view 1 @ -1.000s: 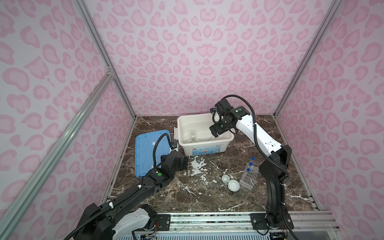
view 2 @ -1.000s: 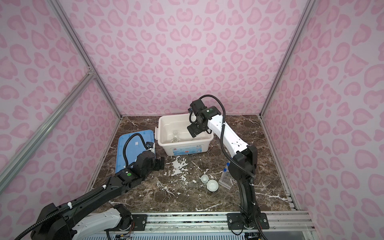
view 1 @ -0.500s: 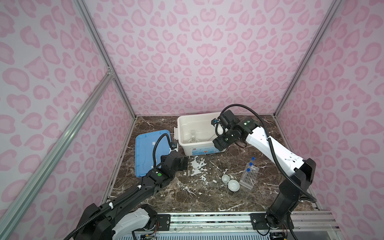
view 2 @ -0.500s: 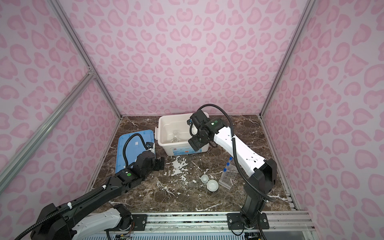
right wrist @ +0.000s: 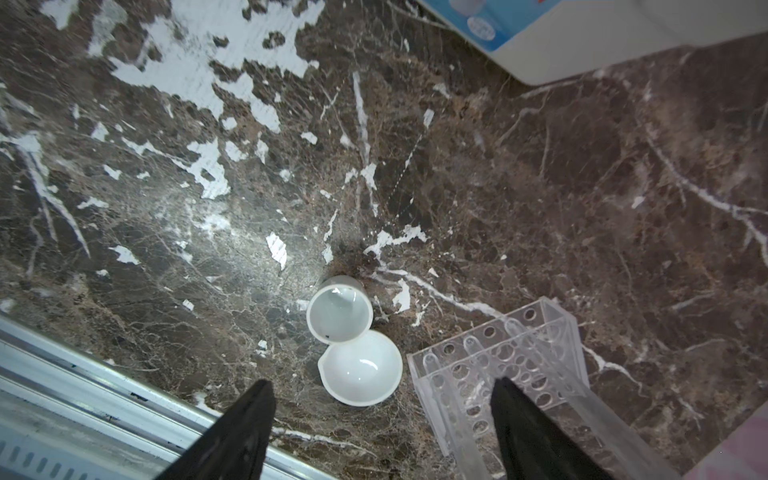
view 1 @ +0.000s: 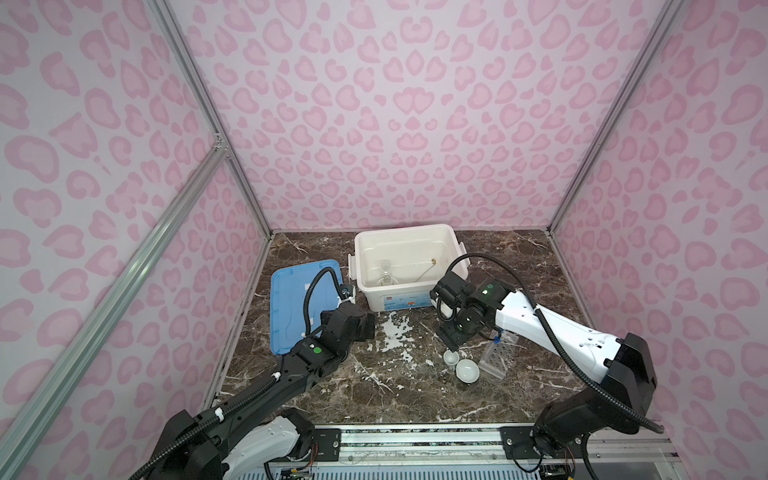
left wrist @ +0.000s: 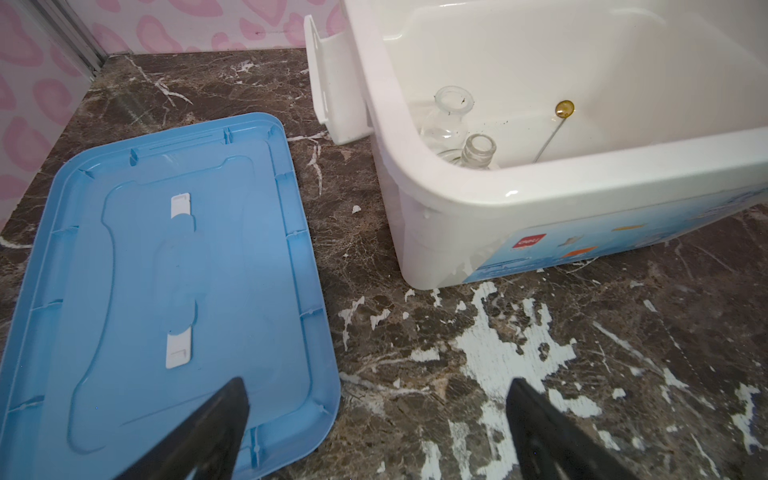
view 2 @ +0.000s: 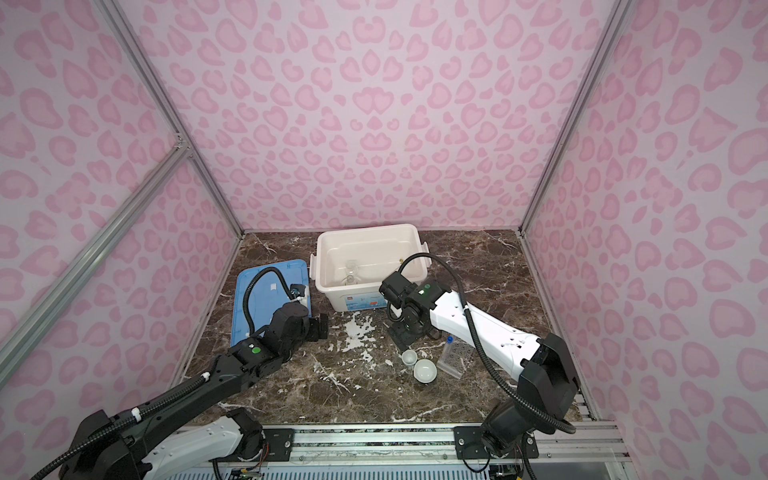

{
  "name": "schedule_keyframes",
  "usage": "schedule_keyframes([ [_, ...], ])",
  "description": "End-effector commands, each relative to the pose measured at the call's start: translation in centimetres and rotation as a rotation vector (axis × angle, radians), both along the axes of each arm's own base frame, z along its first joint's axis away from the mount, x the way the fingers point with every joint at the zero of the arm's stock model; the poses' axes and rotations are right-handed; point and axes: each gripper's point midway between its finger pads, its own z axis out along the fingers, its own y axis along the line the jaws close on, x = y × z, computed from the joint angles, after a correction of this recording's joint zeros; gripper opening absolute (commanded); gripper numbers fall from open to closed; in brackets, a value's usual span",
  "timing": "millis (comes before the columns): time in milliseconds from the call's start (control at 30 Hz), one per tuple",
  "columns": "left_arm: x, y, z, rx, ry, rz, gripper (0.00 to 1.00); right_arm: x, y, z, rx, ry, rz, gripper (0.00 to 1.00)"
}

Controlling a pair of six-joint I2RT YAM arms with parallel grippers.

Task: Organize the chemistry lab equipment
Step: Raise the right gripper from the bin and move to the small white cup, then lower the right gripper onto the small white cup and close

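Two white ceramic dishes touch each other on the marble, the small one beside the wider one. Next to them stands a clear perforated tube rack, with three blue-capped test tubes in it. Two clear glass flasks stand inside the white box. My right gripper hovers open just above the dishes and the rack, holding nothing. Near the lid's corner my left gripper is open and empty.
A flat blue lid lies left of the box. A thin rod with an amber tip leans inside the box. The brown marble table ends at a metal rail in front; pink walls close the other sides.
My right arm has swung from above the box forward and down to the table over the dishes and rack. The left arm has not moved.
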Motion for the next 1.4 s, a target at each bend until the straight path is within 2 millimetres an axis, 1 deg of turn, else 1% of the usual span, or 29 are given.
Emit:
schedule_keyframes([
  [0,0.2,0.0,0.4,-0.019,-0.018,0.015,0.97,-0.5,0.6,-1.8,-0.001,0.012,-0.032,0.81],
  [100,0.1,0.2,0.4,-0.018,-0.018,0.02,0.97,-1.6,0.9,-3.5,-0.016,0.049,-0.023,0.76],
  [267,0.1,0.4,0.4,-0.013,-0.018,0.026,0.97,-2.9,1.6,-5.7,-0.027,0.096,-0.002,0.74],
  [333,0.1,0.3,0.4,-0.015,-0.018,0.026,0.97,-3.0,1.5,-6.3,-0.048,0.102,0.001,0.73],
  [467,0.0,0.3,0.3,-0.015,-0.015,0.024,0.97,-2.7,1.3,-7.3,-0.082,0.096,0.002,0.72],
  [633,-0.1,0.4,0.2,-0.013,-0.014,0.026,0.97,-2.4,0.9,-8.0,-0.122,0.092,0.006,0.73],
  [800,-0.2,0.5,0.0,-0.012,-0.011,0.028,0.97,-2.3,0.6,-8.3,-0.131,0.086,-0.003,0.74],
  [967,-0.1,0.4,-0.3,-0.01,-0.004,0.026,0.97,-2.2,0.0,-9.0,-0.14,0.094,-0.018,0.74],
  [1233,-0.1,0.4,-0.5,-0.012,0.0,0.026,0.97,-2.1,0.5,-9.8,-0.109,0.113,-0.02,0.74],
  [1367,-0.2,0.5,-0.5,-0.008,0.002,0.028,0.97,-2.0,0.8,-10.1,-0.094,0.118,-0.021,0.72],
])
